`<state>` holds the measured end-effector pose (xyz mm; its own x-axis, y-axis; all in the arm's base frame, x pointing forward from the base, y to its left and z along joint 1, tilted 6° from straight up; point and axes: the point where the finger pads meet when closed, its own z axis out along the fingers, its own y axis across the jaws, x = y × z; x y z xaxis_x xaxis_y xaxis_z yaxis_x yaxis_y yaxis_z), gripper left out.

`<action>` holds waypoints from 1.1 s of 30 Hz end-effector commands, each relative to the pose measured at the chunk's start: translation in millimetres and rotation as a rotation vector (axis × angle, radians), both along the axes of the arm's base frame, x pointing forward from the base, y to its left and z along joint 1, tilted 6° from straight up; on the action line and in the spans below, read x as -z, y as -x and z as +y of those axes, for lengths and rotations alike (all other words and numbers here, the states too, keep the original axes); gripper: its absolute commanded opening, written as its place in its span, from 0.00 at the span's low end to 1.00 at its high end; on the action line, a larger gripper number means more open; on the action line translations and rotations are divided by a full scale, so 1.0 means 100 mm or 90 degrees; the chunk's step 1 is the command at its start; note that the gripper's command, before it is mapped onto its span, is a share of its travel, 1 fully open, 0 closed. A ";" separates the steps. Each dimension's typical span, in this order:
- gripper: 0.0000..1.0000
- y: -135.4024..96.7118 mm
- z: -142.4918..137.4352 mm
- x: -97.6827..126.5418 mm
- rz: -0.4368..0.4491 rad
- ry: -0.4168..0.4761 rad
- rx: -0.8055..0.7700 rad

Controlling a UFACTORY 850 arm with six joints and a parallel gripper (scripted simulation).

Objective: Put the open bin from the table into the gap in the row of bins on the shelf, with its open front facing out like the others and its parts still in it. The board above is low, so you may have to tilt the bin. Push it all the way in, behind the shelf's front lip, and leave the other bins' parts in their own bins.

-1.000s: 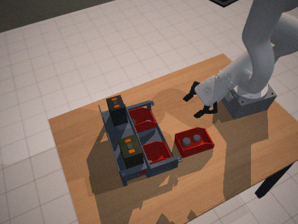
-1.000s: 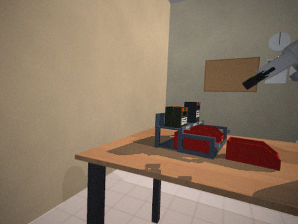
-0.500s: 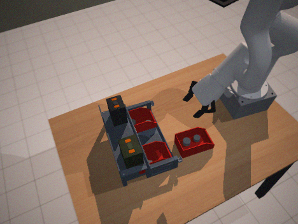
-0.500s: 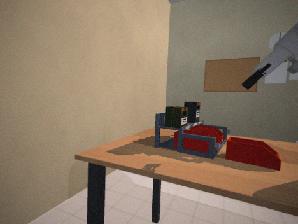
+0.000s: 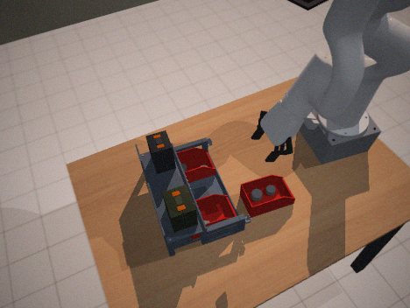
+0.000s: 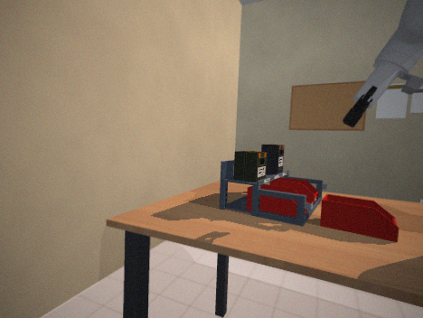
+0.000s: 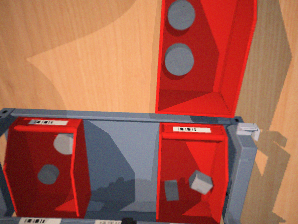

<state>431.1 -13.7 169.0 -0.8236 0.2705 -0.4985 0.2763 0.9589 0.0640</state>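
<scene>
One red open-fronted plastic bin [image 5: 267, 195] with two grey discs sits on the wooden tabletop [image 5: 307, 245], right of the grey shelf [image 5: 224, 225]; the wide-open, empty jaws hover above, farther back.

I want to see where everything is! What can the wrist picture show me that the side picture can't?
Only the wrist view looks down into the bins: two grey round parts in the loose red open bin, and the bare grey gap between the two shelved red bins.

Only the exterior view shows the open black gripper high above, two dark boxes on the top board, and the table legs.

Both show the blue-grey shelf.
</scene>
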 end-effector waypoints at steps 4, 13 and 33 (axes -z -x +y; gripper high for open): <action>1.00 -0.02 -0.01 -0.01 0.134 -0.052 0.004; 1.00 -0.02 -0.01 -0.01 0.134 -0.052 0.004; 1.00 -0.02 -0.01 -0.01 0.296 -0.117 0.006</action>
<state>432.1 -14.4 169.6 -0.9441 0.3267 -0.0437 0.3210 0.9415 0.1026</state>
